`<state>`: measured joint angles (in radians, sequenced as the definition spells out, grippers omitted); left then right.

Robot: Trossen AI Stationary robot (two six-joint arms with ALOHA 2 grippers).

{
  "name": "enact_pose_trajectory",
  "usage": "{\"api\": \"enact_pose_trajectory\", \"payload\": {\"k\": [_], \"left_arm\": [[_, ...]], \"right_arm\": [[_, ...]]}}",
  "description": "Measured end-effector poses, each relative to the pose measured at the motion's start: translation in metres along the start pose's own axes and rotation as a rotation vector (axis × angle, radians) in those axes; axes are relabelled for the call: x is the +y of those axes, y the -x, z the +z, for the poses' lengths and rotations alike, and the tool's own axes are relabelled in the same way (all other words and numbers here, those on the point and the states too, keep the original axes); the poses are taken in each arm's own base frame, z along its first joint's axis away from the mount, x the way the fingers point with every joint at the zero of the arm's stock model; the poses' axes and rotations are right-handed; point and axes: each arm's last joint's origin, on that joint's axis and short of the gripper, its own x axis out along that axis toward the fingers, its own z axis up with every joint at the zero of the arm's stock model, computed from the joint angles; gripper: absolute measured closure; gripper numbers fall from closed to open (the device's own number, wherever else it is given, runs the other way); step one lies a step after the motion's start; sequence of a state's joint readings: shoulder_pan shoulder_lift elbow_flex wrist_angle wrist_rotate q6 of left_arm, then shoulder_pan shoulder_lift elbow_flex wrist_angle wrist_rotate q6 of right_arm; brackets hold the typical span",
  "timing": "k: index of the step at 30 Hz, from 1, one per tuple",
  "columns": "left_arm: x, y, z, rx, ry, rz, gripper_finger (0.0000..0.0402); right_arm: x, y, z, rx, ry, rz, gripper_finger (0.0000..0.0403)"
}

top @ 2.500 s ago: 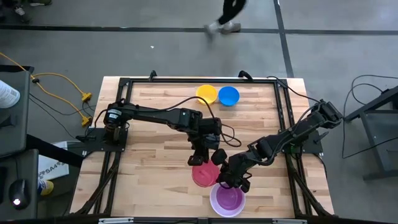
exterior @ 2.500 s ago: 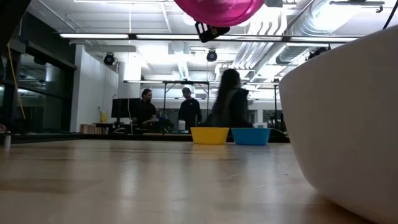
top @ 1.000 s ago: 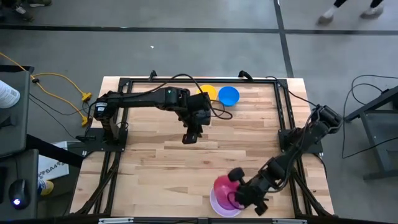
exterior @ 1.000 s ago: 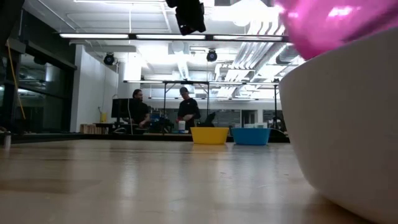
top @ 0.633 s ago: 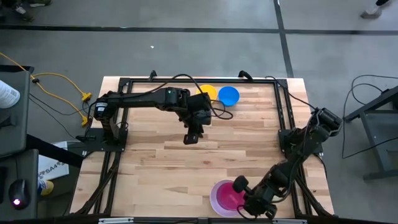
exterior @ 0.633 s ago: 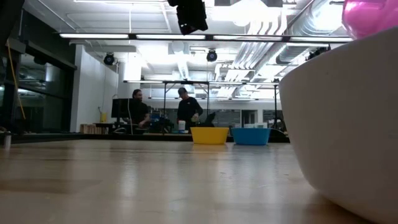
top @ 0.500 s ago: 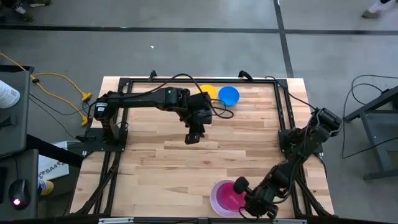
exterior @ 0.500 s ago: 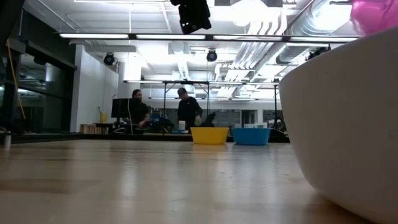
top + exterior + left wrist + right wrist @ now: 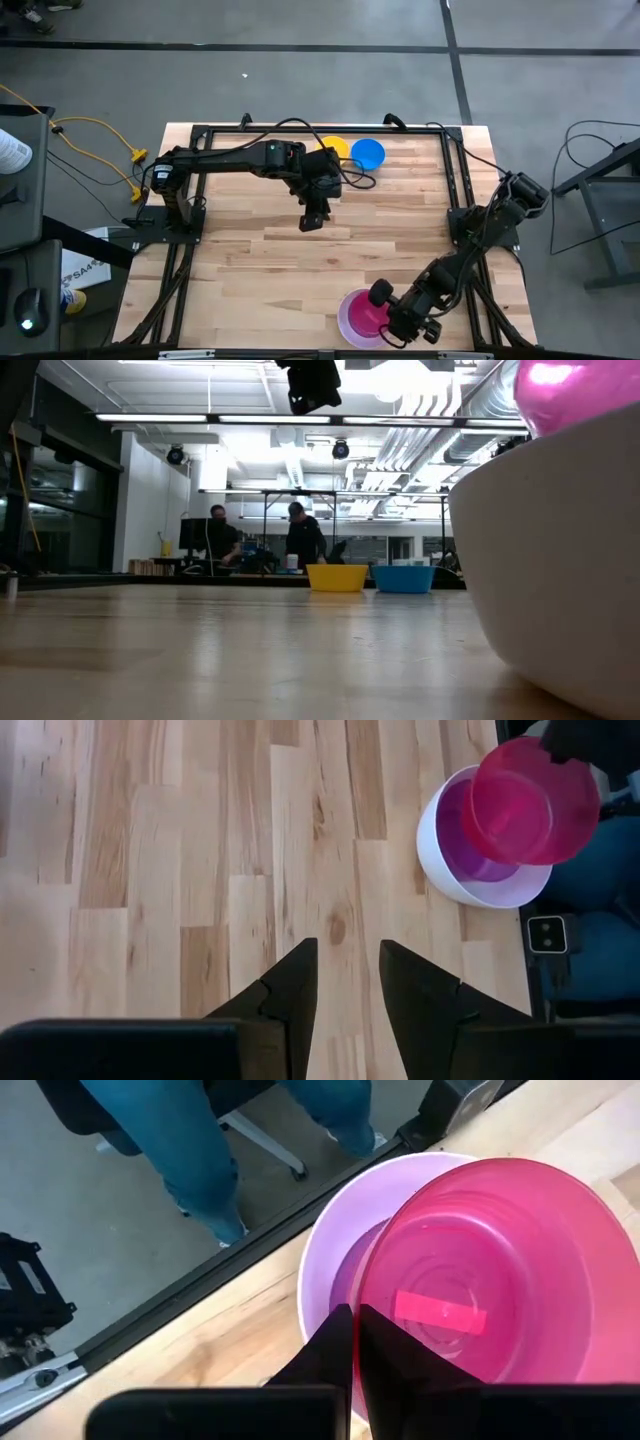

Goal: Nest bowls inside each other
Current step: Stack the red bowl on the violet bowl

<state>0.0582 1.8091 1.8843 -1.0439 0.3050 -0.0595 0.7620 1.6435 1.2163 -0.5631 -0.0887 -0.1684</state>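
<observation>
Left gripper (image 9: 312, 221) is hanging over mid-surface (image 9: 250, 260), jaws parted and carrying nothing, with the yellow bowl (image 9: 334, 148) and blue bowl (image 9: 368, 153) sitting mouth-up, side by side, at the far edge. Right gripper (image 9: 356, 1342) is pinching the pink bowl (image 9: 490, 1270) by its rim, jaws nearly together, tilting it over the purple bowl (image 9: 455, 835) nested in the white bowl (image 9: 437, 860) at the near edge. Thin plastic, probably light, stiff and slick; being round they have no long axis, so a rim pinch looks right.

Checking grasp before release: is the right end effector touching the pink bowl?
Touching. In the right wrist view, the right end effector is pinched shut on the rim of the pink bowl, held above the white bowl.
</observation>
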Motion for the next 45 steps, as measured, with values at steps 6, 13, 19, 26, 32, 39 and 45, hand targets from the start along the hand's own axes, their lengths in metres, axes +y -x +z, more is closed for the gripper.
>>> {"api": "enact_pose_trajectory", "payload": {"k": [6,13,19,26,32,39,45], "left_arm": [[0.000,0.000,0.000,0.000,0.006,-0.001,0.0290],[0.000,0.000,0.000,-0.002,0.006,-0.001,0.0290],[0.000,0.000,0.000,-0.001,0.015,-0.007,0.0290],[0.000,0.000,0.000,-0.002,0.015,-0.008,0.0290],[-0.001,0.000,0.000,-0.001,0.015,-0.021,0.0290],[-0.001,0.000,0.000,-0.001,0.015,-0.021,0.0290],[-0.001,0.000,0.000,-0.001,0.016,-0.021,0.0290]], "right_arm": [[0.000,-0.002,0.002,-0.015,0.022,-0.001,0.0400],[-0.002,-0.030,-0.005,0.045,0.023,0.027,0.0400],[-0.003,-0.035,-0.006,0.049,0.034,0.026,0.0400],[-0.014,-0.034,-0.006,0.032,-0.048,0.013,0.0390],[-0.019,-0.033,-0.007,0.025,-0.086,0.025,0.0386],[-0.018,-0.042,-0.008,0.036,-0.088,0.060,0.0386],[-0.018,-0.050,-0.009,0.040,-0.093,0.080,0.0385]]}}
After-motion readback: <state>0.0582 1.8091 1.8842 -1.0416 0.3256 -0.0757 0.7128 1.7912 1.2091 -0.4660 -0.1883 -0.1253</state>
